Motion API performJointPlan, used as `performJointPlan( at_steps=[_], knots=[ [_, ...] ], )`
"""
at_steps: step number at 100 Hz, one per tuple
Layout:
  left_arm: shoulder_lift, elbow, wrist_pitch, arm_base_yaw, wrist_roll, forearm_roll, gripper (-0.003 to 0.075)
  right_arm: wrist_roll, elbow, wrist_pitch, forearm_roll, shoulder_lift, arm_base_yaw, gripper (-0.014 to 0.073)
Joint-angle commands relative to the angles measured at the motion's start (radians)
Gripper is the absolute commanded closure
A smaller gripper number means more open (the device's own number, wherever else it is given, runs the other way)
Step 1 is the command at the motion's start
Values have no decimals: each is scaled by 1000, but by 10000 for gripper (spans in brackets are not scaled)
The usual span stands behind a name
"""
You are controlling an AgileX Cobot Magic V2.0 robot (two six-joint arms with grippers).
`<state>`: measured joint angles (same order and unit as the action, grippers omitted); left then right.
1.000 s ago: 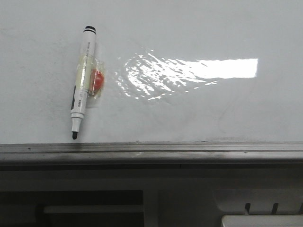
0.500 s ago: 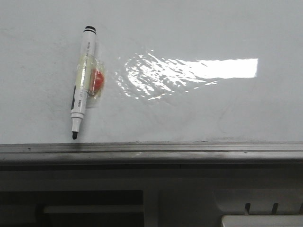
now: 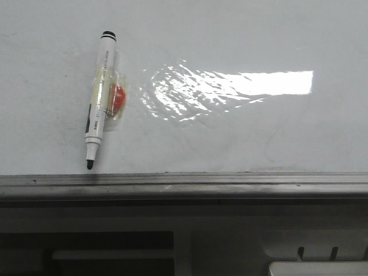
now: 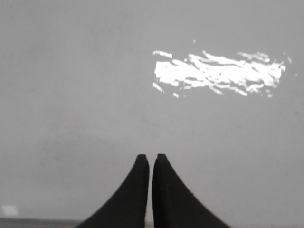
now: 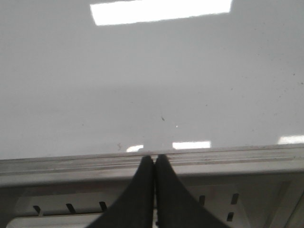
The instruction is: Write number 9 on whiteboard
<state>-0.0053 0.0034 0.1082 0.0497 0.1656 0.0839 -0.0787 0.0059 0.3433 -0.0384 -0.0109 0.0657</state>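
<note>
The whiteboard (image 3: pixel 230 138) fills the front view, glossy white with a glare patch and a grey edge rail (image 3: pixel 184 183) along its near side. No number 9 shows on it. A white marker pen (image 3: pixel 99 103) lies on the board at the left, uncapped black tip toward the rail, with a red piece taped to its side (image 3: pixel 118 98). Neither gripper shows in the front view. My left gripper (image 4: pixel 148 157) is shut and empty above bare board (image 4: pixel 95 95). My right gripper (image 5: pixel 153 158) is shut and empty over the edge rail (image 5: pixel 71 166); the board (image 5: pixel 152 85) lies beyond.
Grey-white moulded plastic furniture with dark slots (image 3: pixel 230 247) lies below the rail, also in the right wrist view (image 5: pixel 266 199). Faint smudges mark the board (image 3: pixel 276 144).
</note>
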Motion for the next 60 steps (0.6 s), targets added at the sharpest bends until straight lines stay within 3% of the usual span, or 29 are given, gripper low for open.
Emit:
performJointPlan(
  at_steps=[1, 38, 52, 60],
  knots=[
    [-27, 42, -127, -3, 8, -15, 740, 2, 31, -93, 27, -17, 5, 663],
    [-26, 42, -190, -9, 8, -9, 741, 2, 31, -343, 69, -15, 5, 663],
    [-26, 26, -230, -9, 8, -84, 741, 2, 6, -356, 70, -13, 5, 663],
    [-13, -19, -156, -9, 8, -77, 741, -3, -27, -313, 108, 0, 5, 663]
  ],
)
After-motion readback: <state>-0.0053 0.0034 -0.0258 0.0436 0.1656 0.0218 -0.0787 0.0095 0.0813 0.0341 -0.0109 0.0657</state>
